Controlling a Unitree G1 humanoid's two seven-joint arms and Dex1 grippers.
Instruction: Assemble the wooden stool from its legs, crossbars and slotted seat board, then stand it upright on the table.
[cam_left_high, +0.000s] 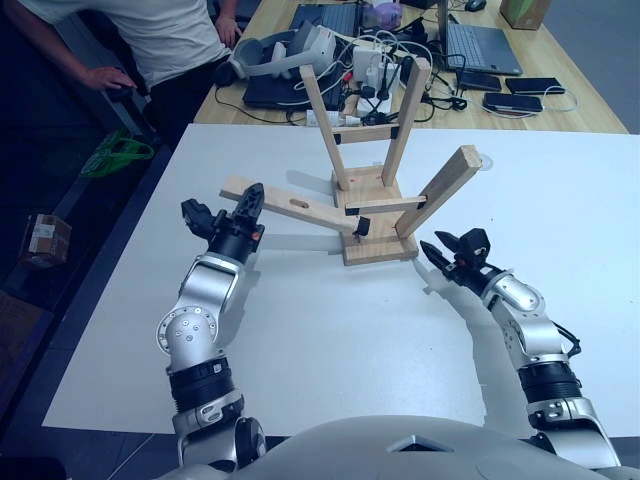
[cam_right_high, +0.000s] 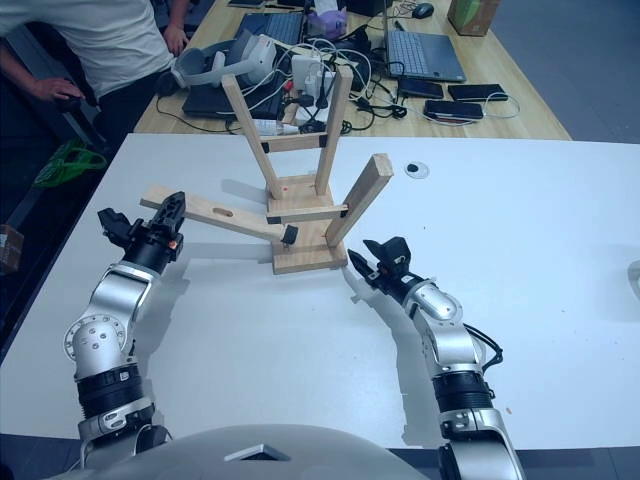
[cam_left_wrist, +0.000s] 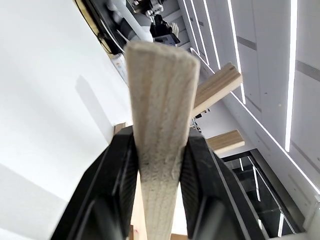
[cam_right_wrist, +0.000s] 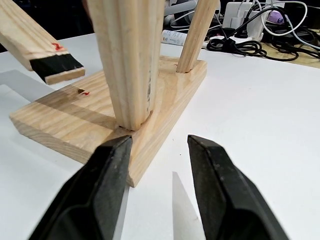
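Your left pincer (cam_left_wrist: 159, 140) clamps the fourth leg (cam_left_high: 300, 207), its black tip just over the seat board (cam_left_high: 385, 248), which lies upside down on the surface (cam_left_high: 330, 330). Your right pincer (cam_right_wrist: 160, 145) gapes empty beside the board's corner. Last-leg fitting, it seems: tilt the leg upright and seat the tip.

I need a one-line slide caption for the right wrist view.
Open right gripper before a corner of the seat board, one leg standing on it, another leg's black-tipped end near it.

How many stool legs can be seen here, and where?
4. Two far legs stand in the seat board; a third leg leans at its near right corner; the left gripper holds the fourth leg, unseated. None seem hidden.
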